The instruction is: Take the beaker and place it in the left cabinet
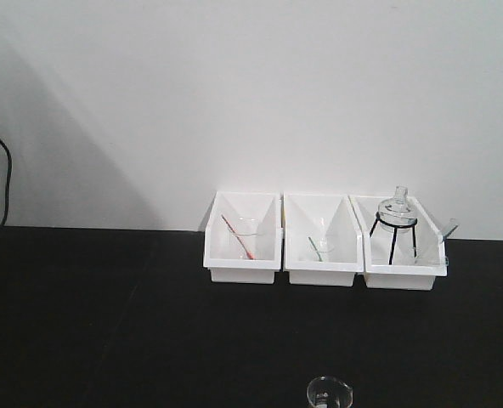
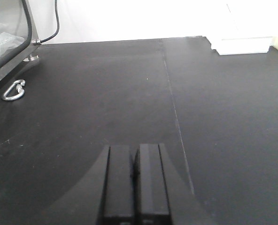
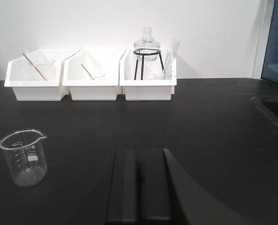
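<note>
Black bench top [image 3: 214,122] ran back to a white wall, with three white bins [image 3: 94,79] lined up along it. The beaker [image 3: 23,157] stood upright on the bench, mouth up, long axis vertical, pour lip turned to the right. It sat ahead and off to the left of my right gripper [image 3: 139,157], well apart, with nothing between. That gripper was clamped closed, fingers pressed together, holding nothing. My left gripper [image 2: 135,152] was likewise closed and empty, and its camera caught no beaker at all, so I judged the right arm the nearer one. From the front camera the beaker just peeked in at the bottom edge, a little right of centre, well short of the bins. The reach called for a swing left and forward, jaws parted first. As for the left cabinet, I could make out just part of it in the left wrist view.
</note>
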Robot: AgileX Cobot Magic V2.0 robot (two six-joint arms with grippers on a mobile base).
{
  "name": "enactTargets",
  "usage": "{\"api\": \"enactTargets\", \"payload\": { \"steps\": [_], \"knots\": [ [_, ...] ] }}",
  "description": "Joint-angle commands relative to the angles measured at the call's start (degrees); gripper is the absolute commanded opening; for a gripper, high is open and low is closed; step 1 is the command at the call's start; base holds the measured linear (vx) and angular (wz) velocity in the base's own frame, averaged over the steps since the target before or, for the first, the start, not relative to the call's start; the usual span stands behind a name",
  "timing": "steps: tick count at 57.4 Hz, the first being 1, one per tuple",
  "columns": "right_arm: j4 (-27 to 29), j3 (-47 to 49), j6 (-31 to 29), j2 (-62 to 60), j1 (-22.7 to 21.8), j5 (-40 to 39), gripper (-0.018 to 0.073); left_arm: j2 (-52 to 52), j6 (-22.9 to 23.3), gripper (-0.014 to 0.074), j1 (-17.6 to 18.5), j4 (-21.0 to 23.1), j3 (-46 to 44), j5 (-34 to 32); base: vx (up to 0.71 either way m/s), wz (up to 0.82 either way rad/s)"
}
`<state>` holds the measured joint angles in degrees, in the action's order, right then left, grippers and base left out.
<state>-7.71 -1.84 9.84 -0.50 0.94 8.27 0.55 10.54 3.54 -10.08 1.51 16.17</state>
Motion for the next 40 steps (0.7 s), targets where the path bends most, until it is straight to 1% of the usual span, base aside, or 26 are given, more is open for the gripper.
{"api": "enactTargets", "payload": {
  "steps": [1,40],
  "knots": [
    [-0.3,-0.1,-0.5,-0.8,-0.4,-4.7,-0.0004,1.0,0.2,0.0004,0.0,0.1,-0.5,-4.8,0.0,0.0],
    [-0.3,-0.1,-0.5,-0.8,-0.4,-4.6,-0.0004,1.0,0.2,0.0004,0.0,0.1,-0.5,-4.8,0.0,0.0]
  ]
}}
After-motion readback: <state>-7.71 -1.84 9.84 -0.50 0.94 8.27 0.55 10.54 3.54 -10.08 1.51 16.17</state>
